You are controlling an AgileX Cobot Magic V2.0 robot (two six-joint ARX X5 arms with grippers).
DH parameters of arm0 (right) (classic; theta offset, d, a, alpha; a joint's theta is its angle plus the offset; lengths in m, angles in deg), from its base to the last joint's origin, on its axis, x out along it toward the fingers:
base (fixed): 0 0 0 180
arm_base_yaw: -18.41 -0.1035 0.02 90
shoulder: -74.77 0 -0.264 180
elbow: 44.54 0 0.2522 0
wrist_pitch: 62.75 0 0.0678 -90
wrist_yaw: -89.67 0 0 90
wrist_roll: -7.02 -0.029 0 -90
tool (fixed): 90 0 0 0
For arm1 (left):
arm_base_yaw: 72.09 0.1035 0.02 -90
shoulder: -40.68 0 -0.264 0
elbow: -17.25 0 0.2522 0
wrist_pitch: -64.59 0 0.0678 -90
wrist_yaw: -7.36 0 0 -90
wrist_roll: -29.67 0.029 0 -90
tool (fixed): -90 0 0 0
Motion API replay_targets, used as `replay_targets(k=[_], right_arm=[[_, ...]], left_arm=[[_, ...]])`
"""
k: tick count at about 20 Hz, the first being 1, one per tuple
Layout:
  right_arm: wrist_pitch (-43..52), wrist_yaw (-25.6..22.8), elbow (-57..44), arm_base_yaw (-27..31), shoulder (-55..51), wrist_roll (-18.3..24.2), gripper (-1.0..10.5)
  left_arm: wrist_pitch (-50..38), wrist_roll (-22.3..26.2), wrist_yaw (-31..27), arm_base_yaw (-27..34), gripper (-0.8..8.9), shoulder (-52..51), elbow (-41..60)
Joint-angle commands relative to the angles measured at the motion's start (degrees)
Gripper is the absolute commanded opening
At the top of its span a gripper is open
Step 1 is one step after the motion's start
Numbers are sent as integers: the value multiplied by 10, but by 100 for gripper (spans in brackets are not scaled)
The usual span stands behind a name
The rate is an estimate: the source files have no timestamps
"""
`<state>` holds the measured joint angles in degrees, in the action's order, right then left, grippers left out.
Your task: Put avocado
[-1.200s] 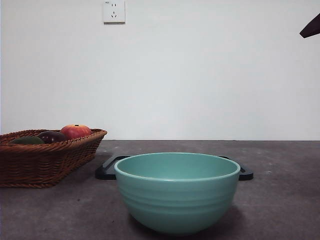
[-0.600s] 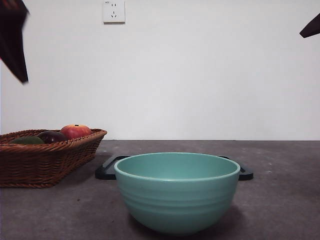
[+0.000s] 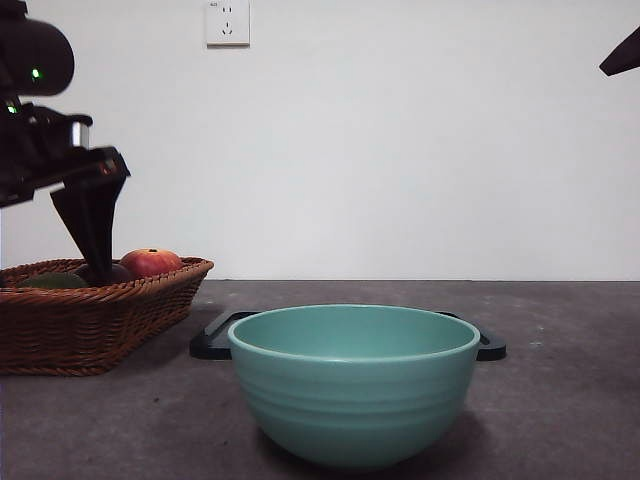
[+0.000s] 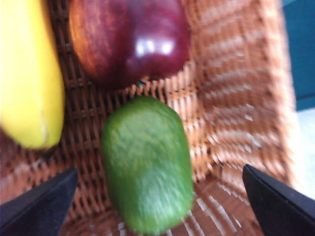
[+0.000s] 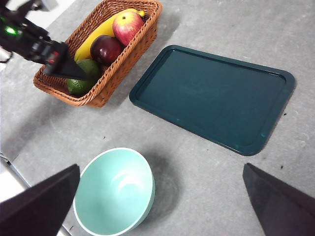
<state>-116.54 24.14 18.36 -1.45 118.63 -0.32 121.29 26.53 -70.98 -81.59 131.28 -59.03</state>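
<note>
A bare test room or lab: a plain white wall point(image 3: 420, 150) with one power socket point(image 3: 228, 22), and a grey surface point(image 5: 216, 29) carrying staged props.

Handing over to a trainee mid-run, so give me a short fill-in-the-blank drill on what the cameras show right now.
1. The dark green oval avocado lies in the woven wicker ____.
2. The left claw hangs over the avocado with its jaws ____.
3. The long yellow fruit beside the dark purple round fruit is a ____.
4. The dark green rectangular plastic tray carries ____.

Missing words: basket; open; banana; nothing
</note>
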Motion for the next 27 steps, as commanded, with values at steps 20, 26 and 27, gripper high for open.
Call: replay_targets(k=[20, 26, 27], right_arm=[[10, -5, 12, -3, 2, -2, 663], [9, -5, 12, -3, 2, -2, 663], [9, -5, 12, -3, 2, -2, 663]], left_arm=[[106, -14, -2, -3, 210, 43, -94], [162, -24, 4, -62, 210, -31, -128], [164, -30, 10, -81, 211, -45, -128]])
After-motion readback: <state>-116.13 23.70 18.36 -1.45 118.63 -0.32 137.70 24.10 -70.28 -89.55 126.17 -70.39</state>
